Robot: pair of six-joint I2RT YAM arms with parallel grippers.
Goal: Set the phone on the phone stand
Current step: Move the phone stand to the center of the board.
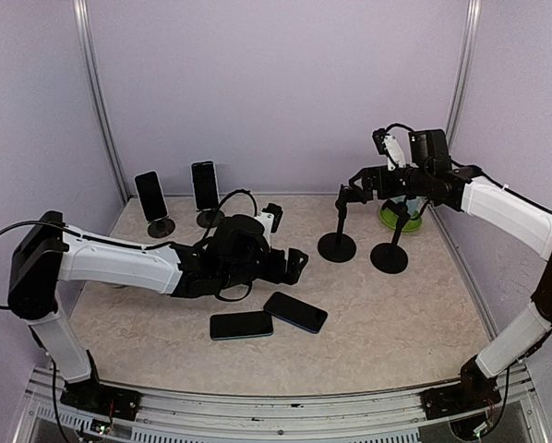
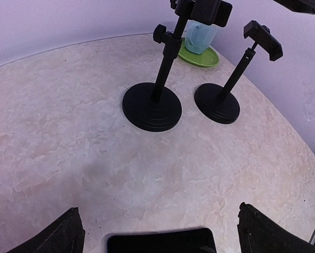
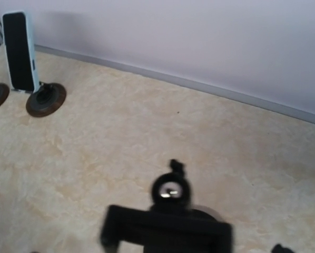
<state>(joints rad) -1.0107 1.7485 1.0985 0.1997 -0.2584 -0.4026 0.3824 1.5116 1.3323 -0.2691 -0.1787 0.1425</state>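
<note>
**Phones flat on the table; left gripper spread wide by one of them**

The scene is set on a pale marbled table (image 1: 396,305) enclosed by lilac walls. The left arm (image 1: 119,263) is stretched low across the table towards the centre. The right arm (image 1: 507,208) is raised from the right and bent inwards at the rear.

The left gripper (image 1: 293,266) is held above the table with its fingers (image 2: 57,234) spread wide. In the left wrist view, the edge of a dark phone (image 2: 160,241) is seen between them, touched by neither finger. The right gripper (image 1: 354,189) is held at the head of the left empty stand (image 1: 337,242). Its jaws are spread wide, and in the right wrist view the blurred clamp (image 3: 168,232) is shown from above.

The right empty stand (image 1: 389,254) is placed just beside the first, its clamp tilted. Two occupied stands are seen at the rear left, each carrying an upright phone (image 1: 150,196) (image 1: 204,185).

Two phones are laid flat near the centre: the left flat phone (image 1: 241,324) and the right flat phone (image 1: 295,312), close together.

A green plate (image 1: 401,220) is set behind the empty stands, with a pale blue cup (image 2: 201,36) on it.
</note>
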